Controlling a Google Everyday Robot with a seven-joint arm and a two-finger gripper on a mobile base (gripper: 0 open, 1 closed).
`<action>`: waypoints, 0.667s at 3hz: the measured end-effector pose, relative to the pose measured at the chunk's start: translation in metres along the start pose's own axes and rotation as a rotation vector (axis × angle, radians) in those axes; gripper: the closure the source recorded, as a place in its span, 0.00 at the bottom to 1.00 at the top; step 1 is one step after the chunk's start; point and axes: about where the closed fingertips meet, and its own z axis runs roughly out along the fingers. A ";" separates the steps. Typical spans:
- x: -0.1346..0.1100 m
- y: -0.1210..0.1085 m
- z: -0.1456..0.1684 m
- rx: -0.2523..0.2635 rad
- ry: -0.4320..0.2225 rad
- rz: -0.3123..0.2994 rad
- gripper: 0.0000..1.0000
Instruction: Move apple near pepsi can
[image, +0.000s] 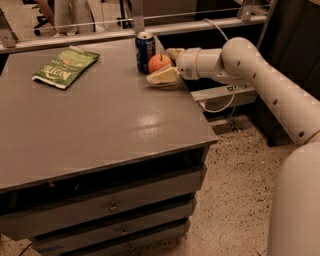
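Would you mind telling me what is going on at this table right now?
The robot's single arm reaches in from the right over the far right corner of the grey table. Its hand is open at the apple, no longer holding it. The apple is right beside the pepsi can, on the can's right, so it looks delivered. Whether it already rests on the tabletop I cannot tell. A green chip bag lies apart at the far left.
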 end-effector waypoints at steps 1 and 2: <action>0.001 0.002 0.002 -0.011 -0.004 0.000 0.00; -0.010 0.007 -0.018 -0.022 -0.011 -0.025 0.00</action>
